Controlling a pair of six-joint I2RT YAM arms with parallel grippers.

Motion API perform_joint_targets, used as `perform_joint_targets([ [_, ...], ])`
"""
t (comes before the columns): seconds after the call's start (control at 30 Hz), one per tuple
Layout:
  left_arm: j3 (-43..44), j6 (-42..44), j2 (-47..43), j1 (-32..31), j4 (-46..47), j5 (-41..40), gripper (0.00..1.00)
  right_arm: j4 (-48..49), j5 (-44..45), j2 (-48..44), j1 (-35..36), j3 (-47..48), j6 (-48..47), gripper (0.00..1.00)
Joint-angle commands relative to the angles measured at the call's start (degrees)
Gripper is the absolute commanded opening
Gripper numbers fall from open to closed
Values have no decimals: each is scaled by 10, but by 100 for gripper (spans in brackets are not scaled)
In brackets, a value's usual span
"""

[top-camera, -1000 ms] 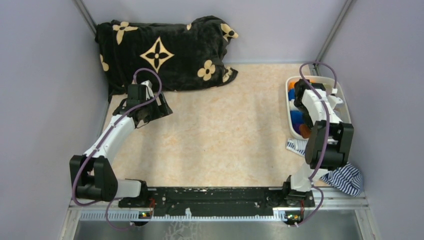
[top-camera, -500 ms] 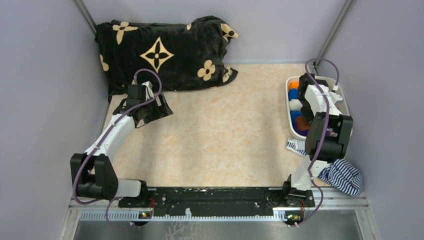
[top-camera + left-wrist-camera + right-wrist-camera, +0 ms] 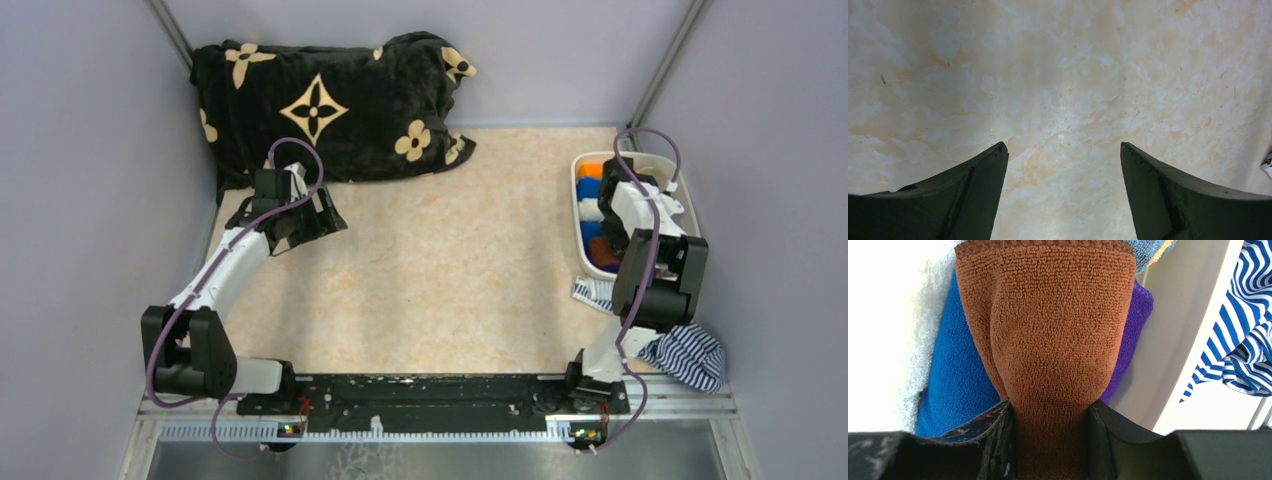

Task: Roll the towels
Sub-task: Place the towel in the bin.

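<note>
The brown towel [image 3: 1048, 340], blue towel [image 3: 955, 385] and purple towel [image 3: 1142, 320] are matt, short-looped terry cloth; the brown one has a stitched hem. The tabletop [image 3: 1073, 75] is smooth, marbled beige, faintly glossy, with fine scratches. The bin wall [image 3: 1170, 350] is smooth off-white plastic, the striped cloth [image 3: 1243, 340] thin flat fabric, the black blanket [image 3: 330, 100] plush pile.

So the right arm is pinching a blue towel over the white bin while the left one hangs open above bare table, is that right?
Nearly. What the right jaws pinch is the brown towel, not a blue one; the right wrist view shows it. The rest holds: white bin below, left jaws open above bare table.
</note>
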Motion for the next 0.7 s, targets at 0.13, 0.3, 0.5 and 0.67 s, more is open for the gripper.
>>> perform_joint_targets([
  [0.13,-1,10,-10,4,0,21,88,54,-50,-53,-1,-18,-22,54],
  [0.3,0,12,-22,5,1,31,89,23,-43,-73,-2,6,-35,59],
  [0.5,0,13,-38,6,1,48,89,-2,-46,-77,-1,24,-48,66],
  [0.67,-2,17,-53,6,2,52,89,-25,-59,-83,-1,40,-53,70],
])
